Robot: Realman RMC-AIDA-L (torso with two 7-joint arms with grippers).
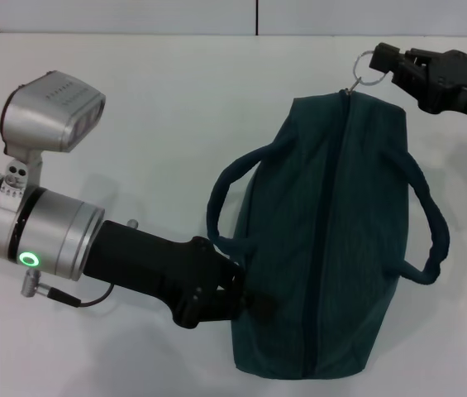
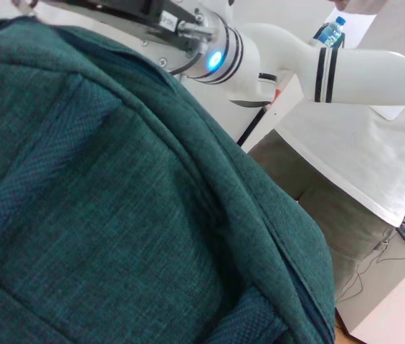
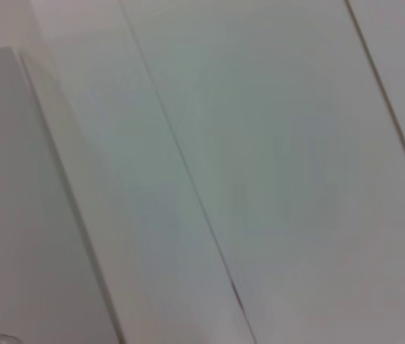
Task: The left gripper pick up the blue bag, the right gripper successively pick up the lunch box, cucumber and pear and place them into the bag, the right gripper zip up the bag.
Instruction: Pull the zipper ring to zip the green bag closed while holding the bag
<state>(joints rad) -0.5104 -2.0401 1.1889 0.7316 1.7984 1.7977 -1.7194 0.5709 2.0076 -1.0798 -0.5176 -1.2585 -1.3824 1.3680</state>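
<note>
We find the blue bag (image 1: 324,240) zipped, contents hidden. The left gripper (image 1: 245,299) pinches its near end; the right gripper (image 1: 386,63) pinches the zipper ring (image 1: 368,68) toward the table's (image 1: 159,107) far edge.

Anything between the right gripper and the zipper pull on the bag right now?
Nothing visible. In the head view the right gripper is already at the metal ring zipper pull at the far end of the blue bag, fingertips on the ring. The left gripper holds the bag's near-left side, clear of the zipper line.
</note>
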